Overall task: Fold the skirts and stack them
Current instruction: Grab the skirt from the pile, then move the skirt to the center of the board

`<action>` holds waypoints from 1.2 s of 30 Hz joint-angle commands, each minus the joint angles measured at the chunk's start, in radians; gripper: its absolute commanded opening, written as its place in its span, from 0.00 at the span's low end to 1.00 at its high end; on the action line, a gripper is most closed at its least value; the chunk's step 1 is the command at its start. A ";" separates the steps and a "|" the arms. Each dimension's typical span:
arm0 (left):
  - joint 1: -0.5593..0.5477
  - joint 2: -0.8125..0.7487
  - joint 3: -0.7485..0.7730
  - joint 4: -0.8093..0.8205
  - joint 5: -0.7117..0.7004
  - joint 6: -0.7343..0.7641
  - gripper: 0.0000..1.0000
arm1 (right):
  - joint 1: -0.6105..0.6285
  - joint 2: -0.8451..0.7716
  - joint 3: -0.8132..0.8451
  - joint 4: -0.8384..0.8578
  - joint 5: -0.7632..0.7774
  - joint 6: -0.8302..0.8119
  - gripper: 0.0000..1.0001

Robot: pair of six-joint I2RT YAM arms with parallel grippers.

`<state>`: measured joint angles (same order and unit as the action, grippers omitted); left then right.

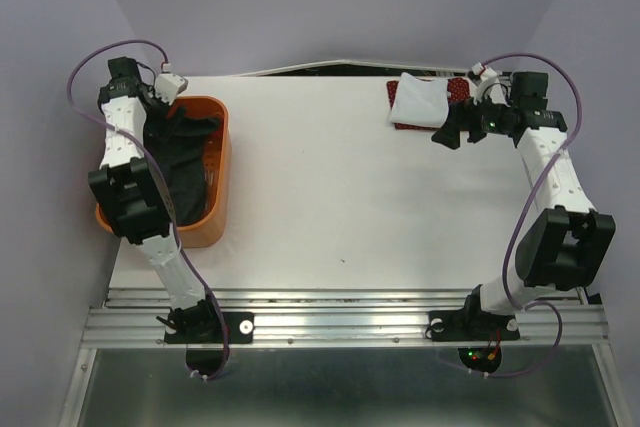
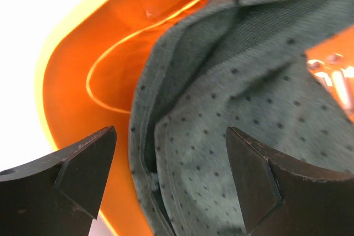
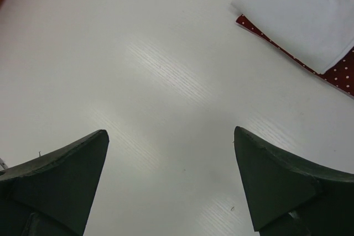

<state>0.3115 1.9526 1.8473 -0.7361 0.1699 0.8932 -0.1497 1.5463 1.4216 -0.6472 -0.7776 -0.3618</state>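
Here left gripper (image 2: pixel 171 134) gapes wide over grey skirt (image 2: pixel 238 98).

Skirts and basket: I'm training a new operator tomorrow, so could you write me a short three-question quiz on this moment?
1. True or false: the white skirt lies on top of the red skirt.
2. Where is the dark grey skirt? A: spread on the table. B: in the orange basket. C: on top of the white skirt.
3. Fill in the blank: the left gripper and the right gripper both have their jaws ____.

Key: 1 true; 2 B; 3 open.
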 commanded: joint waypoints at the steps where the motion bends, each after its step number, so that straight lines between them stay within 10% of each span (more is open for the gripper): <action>1: 0.003 0.046 0.033 0.072 -0.052 0.007 0.91 | 0.001 0.001 0.014 0.015 -0.038 -0.012 1.00; 5: 0.003 0.100 0.055 0.066 -0.029 -0.016 0.78 | 0.001 0.024 0.019 0.015 -0.035 -0.009 1.00; 13: 0.000 0.030 0.116 0.017 0.085 -0.083 0.00 | 0.001 0.000 0.042 0.015 -0.029 0.014 1.00; 22: -0.024 -0.199 0.567 -0.105 0.256 -0.282 0.00 | 0.001 -0.084 0.066 0.029 -0.037 0.066 1.00; 36: -0.344 -0.566 0.470 0.539 0.597 -0.818 0.00 | 0.001 -0.137 0.065 0.054 -0.020 0.133 1.00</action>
<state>0.0059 1.3136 2.3260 -0.4194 0.6201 0.2844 -0.1497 1.4387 1.4384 -0.6361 -0.7933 -0.2604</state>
